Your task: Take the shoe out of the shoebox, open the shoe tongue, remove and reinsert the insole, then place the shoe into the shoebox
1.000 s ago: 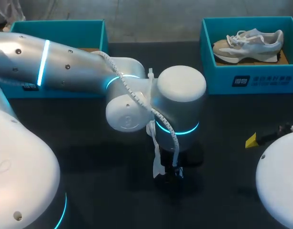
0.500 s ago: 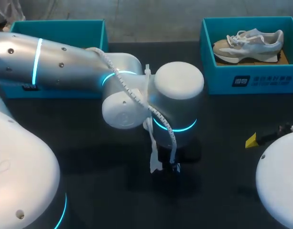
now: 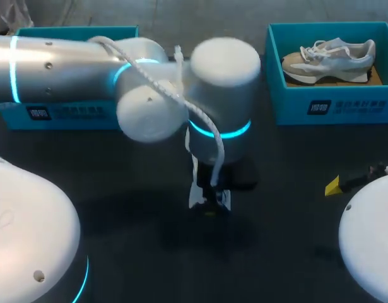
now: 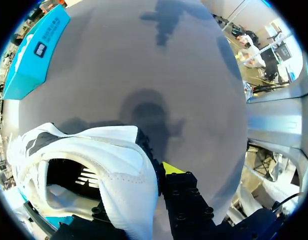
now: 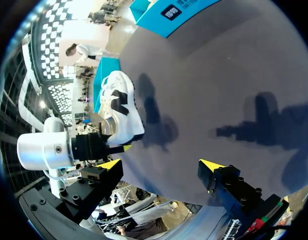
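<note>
A white shoe (image 4: 93,155) with black side marks hangs from my left gripper (image 4: 155,174), which is shut on the rim at its heel; only one yellow tip shows, the other is hidden behind the shoe. In the head view the shoe (image 3: 197,189) peeks out under my left wrist, over the middle of the dark table, and the left gripper (image 3: 211,201) is mostly hidden. The right wrist view shows the shoe (image 5: 121,110) ahead of my right gripper (image 5: 160,167), which stands open and empty. In the head view the right gripper (image 3: 335,185) sits low at the right edge.
A teal shoebox (image 3: 74,31) stands at the back left, partly behind my left arm. Another teal shoebox (image 3: 332,107) at the back right holds a grey and white sneaker (image 3: 329,55). The dark tabletop (image 3: 294,240) lies between my two arms.
My left arm has moved mainly up, carrying the shoe with it. The right arm has stayed still.
</note>
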### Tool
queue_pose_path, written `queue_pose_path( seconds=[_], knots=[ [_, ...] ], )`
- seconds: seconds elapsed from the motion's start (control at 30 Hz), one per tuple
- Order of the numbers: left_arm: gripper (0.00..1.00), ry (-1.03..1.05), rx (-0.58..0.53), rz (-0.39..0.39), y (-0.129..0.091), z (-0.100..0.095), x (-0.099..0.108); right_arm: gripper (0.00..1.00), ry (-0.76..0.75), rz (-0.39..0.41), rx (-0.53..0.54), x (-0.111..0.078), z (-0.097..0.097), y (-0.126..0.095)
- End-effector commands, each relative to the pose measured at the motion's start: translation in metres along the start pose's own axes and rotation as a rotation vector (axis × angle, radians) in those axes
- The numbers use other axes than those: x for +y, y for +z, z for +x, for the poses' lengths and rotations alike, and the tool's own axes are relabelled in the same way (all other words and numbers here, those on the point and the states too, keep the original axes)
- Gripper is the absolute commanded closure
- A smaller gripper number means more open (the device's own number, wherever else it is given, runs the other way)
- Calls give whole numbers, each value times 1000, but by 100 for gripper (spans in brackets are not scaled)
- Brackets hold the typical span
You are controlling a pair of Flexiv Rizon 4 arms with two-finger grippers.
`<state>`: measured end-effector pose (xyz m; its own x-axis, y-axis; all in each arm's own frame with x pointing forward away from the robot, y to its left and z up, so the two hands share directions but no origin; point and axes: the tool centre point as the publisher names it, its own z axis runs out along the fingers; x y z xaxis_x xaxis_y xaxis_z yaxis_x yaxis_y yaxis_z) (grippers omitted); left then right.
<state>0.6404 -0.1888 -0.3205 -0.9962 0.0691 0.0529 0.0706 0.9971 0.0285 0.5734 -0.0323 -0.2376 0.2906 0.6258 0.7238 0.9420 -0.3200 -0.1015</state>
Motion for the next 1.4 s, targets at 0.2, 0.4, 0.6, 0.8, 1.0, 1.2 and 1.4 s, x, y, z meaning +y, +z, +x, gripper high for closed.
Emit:
queue_pose_path(
  seconds=[0.2,0.4,0.6,0.8,1.0,1.2,1.4],
  knots=[
    [100,36,4,21,-55,-17,37,0,2,-10,-4,-7,1,-3],
    [100,67,-2,22,-94,-35,59,0,2,-10,-4,-7,1,-3],
    [100,97,-8,9,-127,-52,78,0,2,-10,-4,-7,1,-3],
    [100,114,-19,-17,-152,-67,96,0,2,-10,-4,-7,1,-3],
    [100,137,-25,2,-177,-77,113,0,2,-10,-4,-7,1,-3],
    [100,151,-40,-6,-207,-86,124,0,2,-10,-4,-7,1,-3],
    [100,128,-49,-27,-216,-89,129,0,2,-10,-4,-7,1,-3]
  ],
)
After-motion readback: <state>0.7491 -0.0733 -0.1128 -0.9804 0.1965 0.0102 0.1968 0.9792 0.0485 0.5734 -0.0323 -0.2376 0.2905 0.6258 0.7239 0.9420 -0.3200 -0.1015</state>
